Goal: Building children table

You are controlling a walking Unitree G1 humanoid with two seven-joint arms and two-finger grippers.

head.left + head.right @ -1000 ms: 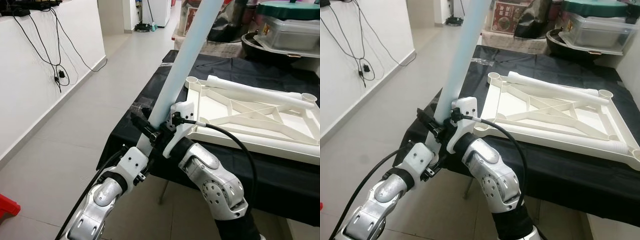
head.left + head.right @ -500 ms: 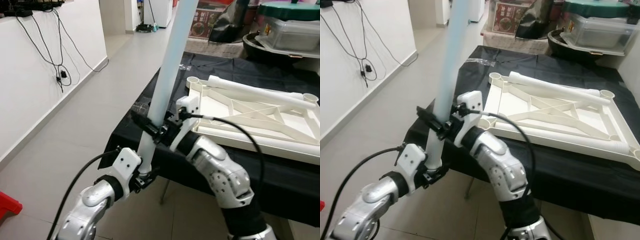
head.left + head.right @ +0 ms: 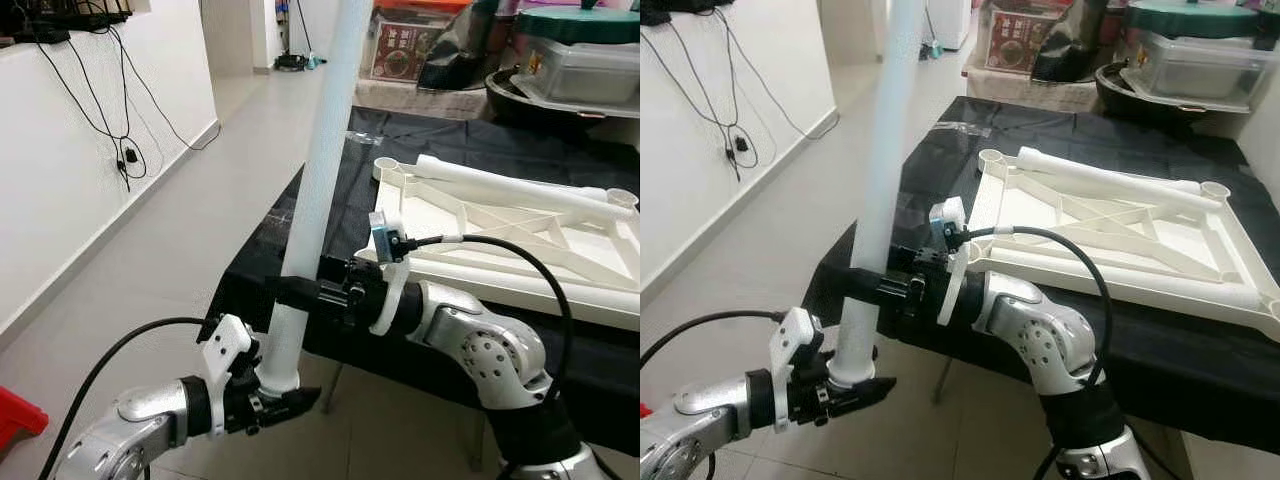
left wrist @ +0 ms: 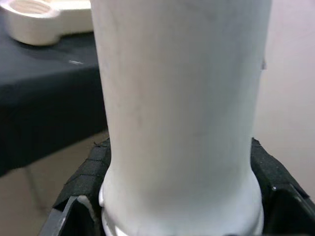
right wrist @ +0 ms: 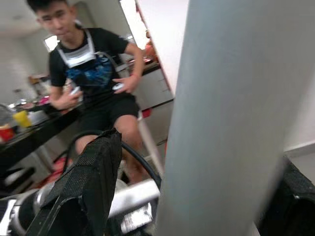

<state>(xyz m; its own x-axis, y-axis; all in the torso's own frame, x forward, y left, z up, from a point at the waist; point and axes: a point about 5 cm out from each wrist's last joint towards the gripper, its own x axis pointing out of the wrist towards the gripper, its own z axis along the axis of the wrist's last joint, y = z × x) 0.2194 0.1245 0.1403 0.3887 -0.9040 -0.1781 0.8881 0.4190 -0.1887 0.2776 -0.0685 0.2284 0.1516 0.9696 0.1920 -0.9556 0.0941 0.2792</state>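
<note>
White table leg (image 3: 322, 190) near-upright, just off the near-left corner of the black-covered table (image 3: 470, 150). Left gripper (image 3: 275, 392) clamped round its bottom end; right gripper (image 3: 300, 293) open around it just above. Upside-down white tabletop frame (image 3: 520, 235) lies on the black cloth to the right. Person (image 5: 93, 83) seated, seen in right wrist view.

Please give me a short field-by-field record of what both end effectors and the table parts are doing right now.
held part: white table leg, nearly upright, beside the table's edge
left end effector: shut on the leg's lower end
right end effector: open around the leg, above the left one
tabletop frame: white, lying underside up on the black tablecloth
corner socket: open, no leg fitted
bystander: a person seated, seen in the right wrist view
</note>
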